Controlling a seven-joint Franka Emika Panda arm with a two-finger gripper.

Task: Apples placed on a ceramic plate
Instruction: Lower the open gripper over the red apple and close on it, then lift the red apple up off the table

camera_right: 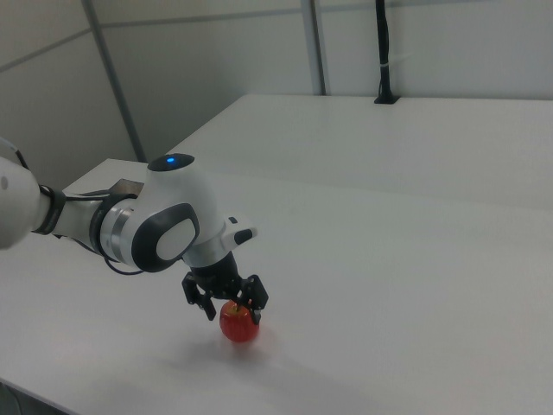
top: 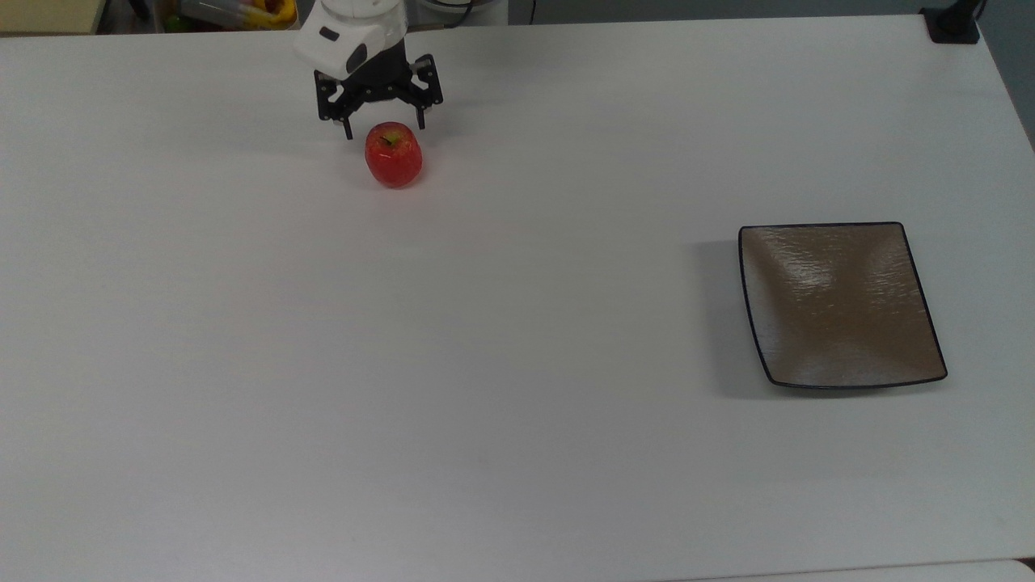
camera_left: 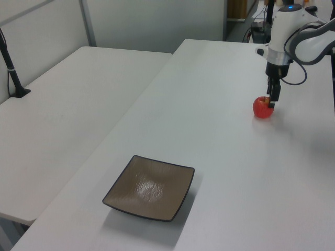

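Note:
A small glossy red apple (top: 394,155) stands alone on the white table, toward the top view's upper left. My gripper (top: 385,129) is open and hangs right over it, black fingers spread to either side of the apple's top. In the right view the gripper (camera_right: 233,309) sits just above the apple (camera_right: 239,322), fingertips level with its upper part. In the left view the gripper (camera_left: 271,101) overlaps the apple (camera_left: 263,108). The square brown ceramic plate (top: 841,303) with a thin black rim lies bare far off at the top view's right, and near the front in the left view (camera_left: 150,187).
A wide stretch of white table (top: 517,364) separates apple and plate. A black clamp post (top: 954,23) stands at the table's far right corner in the top view. A second white table (camera_left: 63,115) adjoins on the left view's left. Yellow clutter (top: 242,11) lies beyond the table's far edge.

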